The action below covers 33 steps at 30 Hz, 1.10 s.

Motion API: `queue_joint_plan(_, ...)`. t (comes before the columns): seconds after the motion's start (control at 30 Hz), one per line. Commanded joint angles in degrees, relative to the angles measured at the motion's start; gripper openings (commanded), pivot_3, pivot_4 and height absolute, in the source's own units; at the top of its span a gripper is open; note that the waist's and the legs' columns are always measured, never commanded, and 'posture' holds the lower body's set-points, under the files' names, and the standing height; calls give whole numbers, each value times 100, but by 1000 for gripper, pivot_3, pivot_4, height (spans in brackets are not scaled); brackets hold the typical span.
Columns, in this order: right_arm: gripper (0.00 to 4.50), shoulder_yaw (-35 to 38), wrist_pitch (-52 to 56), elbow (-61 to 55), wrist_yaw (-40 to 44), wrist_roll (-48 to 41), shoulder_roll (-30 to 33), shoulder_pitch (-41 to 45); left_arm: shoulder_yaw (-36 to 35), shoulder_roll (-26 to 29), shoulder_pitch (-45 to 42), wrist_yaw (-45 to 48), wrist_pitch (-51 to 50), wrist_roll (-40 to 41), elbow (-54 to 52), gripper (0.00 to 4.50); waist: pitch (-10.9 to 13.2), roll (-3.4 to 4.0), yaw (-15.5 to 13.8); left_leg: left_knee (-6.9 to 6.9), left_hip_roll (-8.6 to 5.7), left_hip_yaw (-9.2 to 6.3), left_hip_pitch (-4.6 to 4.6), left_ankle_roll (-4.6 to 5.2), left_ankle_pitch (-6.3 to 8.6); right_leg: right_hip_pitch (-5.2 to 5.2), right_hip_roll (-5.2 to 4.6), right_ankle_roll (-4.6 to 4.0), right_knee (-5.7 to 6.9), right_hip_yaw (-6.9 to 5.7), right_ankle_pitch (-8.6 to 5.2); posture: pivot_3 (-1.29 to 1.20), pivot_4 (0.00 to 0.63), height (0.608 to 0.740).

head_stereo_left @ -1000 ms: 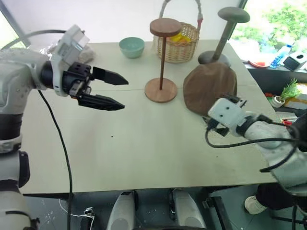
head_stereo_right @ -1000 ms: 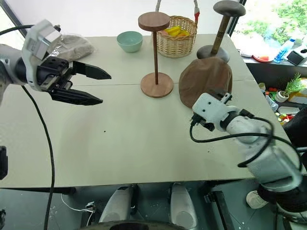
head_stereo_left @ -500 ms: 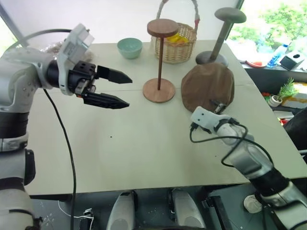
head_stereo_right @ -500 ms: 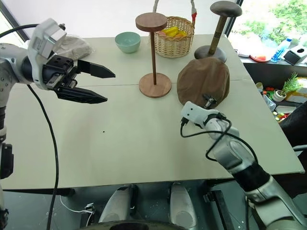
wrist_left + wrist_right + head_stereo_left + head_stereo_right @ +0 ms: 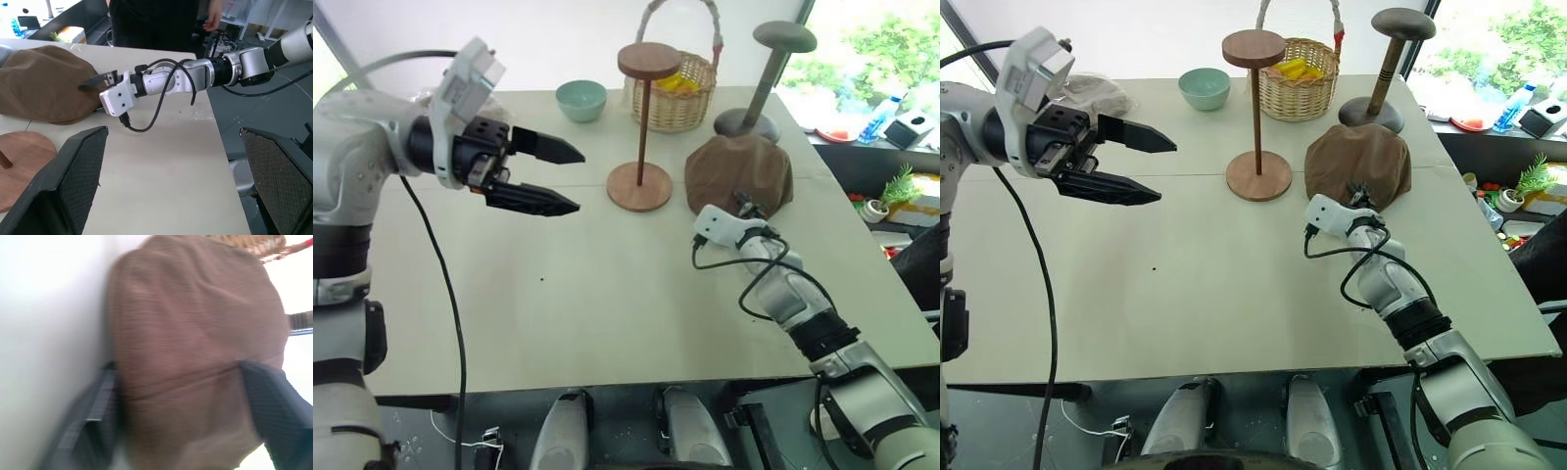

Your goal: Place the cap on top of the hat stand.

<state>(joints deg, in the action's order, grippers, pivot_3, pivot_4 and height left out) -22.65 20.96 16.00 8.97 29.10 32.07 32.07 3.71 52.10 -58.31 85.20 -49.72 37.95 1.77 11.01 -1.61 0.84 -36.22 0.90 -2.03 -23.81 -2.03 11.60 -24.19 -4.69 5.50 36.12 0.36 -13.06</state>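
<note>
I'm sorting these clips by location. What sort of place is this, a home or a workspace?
Probably an indoor lab or test room, not a home. A plain table holds staged props: a wooden hat stand, a grey stand and a wicker basket. A person stands nearby, and big windows show greenery outside.

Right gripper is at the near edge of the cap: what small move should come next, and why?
Probably finish closing the right gripper on the cap, then lift. Its fingers straddle the cap's near edge, the cap lies on the table, and the hat stand beside it has a bare disc top.
</note>
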Motion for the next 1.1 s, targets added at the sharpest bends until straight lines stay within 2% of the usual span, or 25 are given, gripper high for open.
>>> queue_joint_plan(0.03, 1109, 304, 126, -9, 151, -41, 54, -196, -192, 61, -101, -53, 14, 31, -51, 4500, 0, 0, -11, 0, 0, 0, -1, 0, 0, 0, 0, 1, 0, 0, 0, 0, 150, 740)
queue_joint_plan(0.1, 226, 441, 205, -195, 183, -50, 67, -274, -195, 66, -87, -69, 32, 28, -59, 4500, 0, 0, -9, 2, 0, 0, -1, 0, 0, -1, 0, 1, 0, 0, -1, 0, 150, 740)
queue_joint_plan(0.13, 36, 518, 250, -295, 203, -55, 70, -307, -195, 70, -83, -69, 46, 22, -50, 4500, 0, -1, -7, 3, 0, 0, -1, 0, 0, -1, 0, 1, 0, 0, -1, 0, 150, 740)
queue_joint_plan(0.4, 36, 1332, 503, -1503, 612, -130, 422, -557, -334, 33, -103, -253, 82, 44, 32, 4500, 2, 3, -15, 7, 0, -1, -5, 0, 0, -6, 1, 3, -1, 0, -3, 0, 150, 740)
queue_joint_plan(0.57, 36, 1935, 809, -2300, 1172, -236, 957, -162, -511, 39, -124, -436, 112, 50, 78, 4500, 15, 20, 5, 6, 0, 0, -11, 0, 0, -15, 1, 3, 1, 0, -2, 0, 150, 740)
queue_joint_plan(0.7, 36, 2263, 551, -2348, 1502, -455, 1484, 879, -714, 78, -219, -614, 165, 23, 209, 4500, 31, 43, 45, 6, 0, 5, -17, 0, 0, -25, 1, 4, 1, 4, -1, 0, 150, 740)
queue_joint_plan(0.83, 36, 2111, -97, -1818, 1573, -610, 1544, 2157, -820, 225, -381, -652, 422, -136, 471, 4500, 33, 46, 152, 18, 2, 13, -17, 0, 0, -40, 7, 9, 7, 15, 1, 0, 150, 740)
queue_joint_plan(1.0, 36, 1844, -1064, -503, 1514, -841, 983, 3914, -944, 455, -856, -725, 760, -378, 1193, 4500, 34, 45, 214, 33, 2, 20, -18, 2, 1, -51, 8, 27, 5, 20, 9, 0, 150, 740)
queue_joint_plan(1.1, 36, 1659, -1580, 301, 1470, -929, 507, 4525, -995, 592, -974, -750, 992, -542, 1439, 4500, 34, 45, 244, 37, 2, 22, -19, 2, 1, -53, 7, 29, 6, 23, 9, 0, 150, 740)
